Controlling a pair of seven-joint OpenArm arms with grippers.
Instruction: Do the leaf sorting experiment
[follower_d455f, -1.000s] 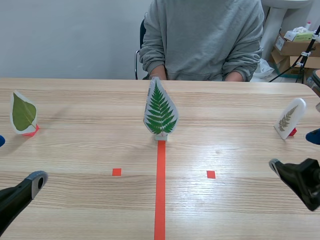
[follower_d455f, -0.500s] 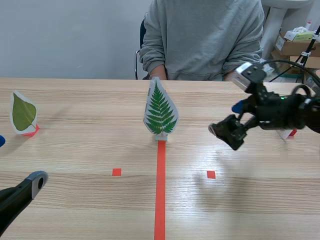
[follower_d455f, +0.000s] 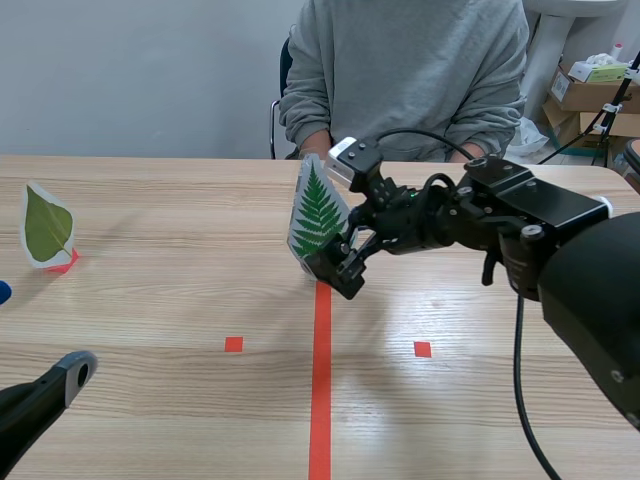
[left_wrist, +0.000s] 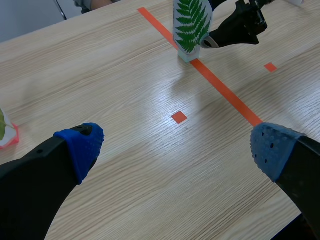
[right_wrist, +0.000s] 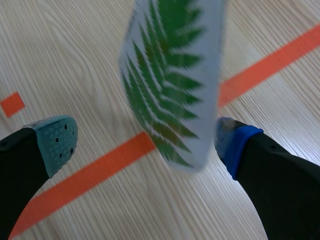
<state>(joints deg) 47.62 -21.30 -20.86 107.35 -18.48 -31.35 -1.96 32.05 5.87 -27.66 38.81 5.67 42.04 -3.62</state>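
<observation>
One fern leaf card (follower_d455f: 316, 215) sits between the right tool's (follower_d455f: 338, 268) spread fingers (right_wrist: 55, 142).

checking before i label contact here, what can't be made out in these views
Scene view: the base of the fern card is largely hidden behind the right gripper.
Right wrist view: the card is blurred and its tip is cut off by the edge; whether the blue pad touches it cannot be told.
Left wrist view: the green leaf card is cut off by the edge; only a corner shows.
</observation>
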